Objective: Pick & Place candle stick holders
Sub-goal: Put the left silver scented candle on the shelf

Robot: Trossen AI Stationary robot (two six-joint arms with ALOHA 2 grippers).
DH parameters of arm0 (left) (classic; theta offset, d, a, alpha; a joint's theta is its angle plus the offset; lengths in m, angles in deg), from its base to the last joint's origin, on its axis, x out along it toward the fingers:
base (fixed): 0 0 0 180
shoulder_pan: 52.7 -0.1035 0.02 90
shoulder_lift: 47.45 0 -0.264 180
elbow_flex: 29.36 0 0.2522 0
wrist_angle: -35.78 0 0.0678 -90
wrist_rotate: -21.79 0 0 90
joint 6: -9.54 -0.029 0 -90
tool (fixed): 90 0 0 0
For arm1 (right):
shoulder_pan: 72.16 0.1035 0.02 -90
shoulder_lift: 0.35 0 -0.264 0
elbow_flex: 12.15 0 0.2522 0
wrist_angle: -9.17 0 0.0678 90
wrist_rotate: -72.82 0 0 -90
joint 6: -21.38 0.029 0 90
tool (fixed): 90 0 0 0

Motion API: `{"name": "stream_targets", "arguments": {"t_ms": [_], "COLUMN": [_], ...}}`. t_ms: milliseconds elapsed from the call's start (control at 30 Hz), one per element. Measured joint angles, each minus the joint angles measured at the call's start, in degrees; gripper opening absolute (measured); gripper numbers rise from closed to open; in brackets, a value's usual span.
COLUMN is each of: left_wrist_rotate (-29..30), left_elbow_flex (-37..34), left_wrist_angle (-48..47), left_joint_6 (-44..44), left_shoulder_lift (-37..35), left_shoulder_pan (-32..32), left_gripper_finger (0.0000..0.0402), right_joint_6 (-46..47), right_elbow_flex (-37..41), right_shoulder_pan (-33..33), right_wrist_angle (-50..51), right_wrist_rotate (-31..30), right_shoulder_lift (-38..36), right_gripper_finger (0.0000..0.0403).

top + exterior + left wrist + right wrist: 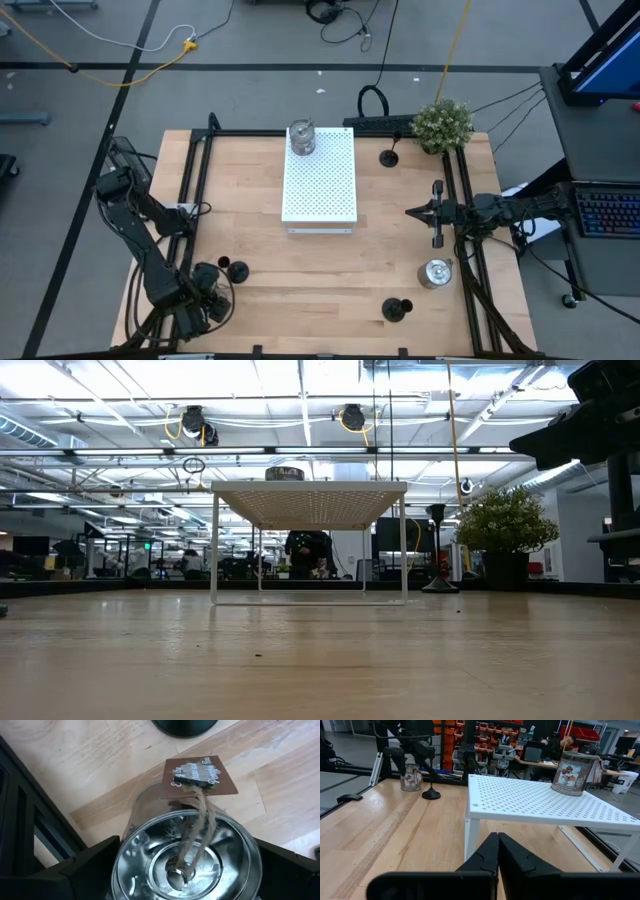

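My left gripper [205, 290] is at the near left, its fingers on either side of a silver holder [185, 860] with a twine loop and a brown tag [200, 775]. A black holder [238, 270] stands just beside it. My right gripper [412, 212] is shut and empty above the table's right side, pointing left toward the white board [318, 180]. A second silver holder [302, 138] stands on the board's far end. A third silver holder [435, 272] and a black holder [397, 309] stand near right. Another black holder [390, 157] stands far right. My left gripper has the silver holder between its two fingers, one finger [95, 865] against each side of the round wall [125, 855] just below the rim. The fingers come from above, pointing almost straight down. In the right wrist view the holder [411, 777] stands upright on the table.
The white perforated board on legs [310, 495] fills the middle far part of the table. A green plant [443, 122] stands at the far right corner. Black frame rails [195, 190] run along the table's left and right sides. Bare wood lies between the board and the near edge.
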Motion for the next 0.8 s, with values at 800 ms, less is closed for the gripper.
{"name": "stream_targets", "arguments": {"t_ms": [800], "left_wrist_rotate": [-0.29], "left_elbow_flex": [0.0], "left_wrist_angle": [0.09], "left_joint_6": [-3.96], "left_shoulder_lift": [0.0], "left_shoulder_pan": [0.17], "left_gripper_finger": [0.0397], "right_joint_6": [0.01], "right_elbow_flex": [-0.01], "right_shoulder_pan": [0.0], "right_wrist_angle": [-0.01], "right_wrist_rotate": [-0.01], "right_shoulder_lift": [0.02], "right_gripper_finger": [0.0]}}
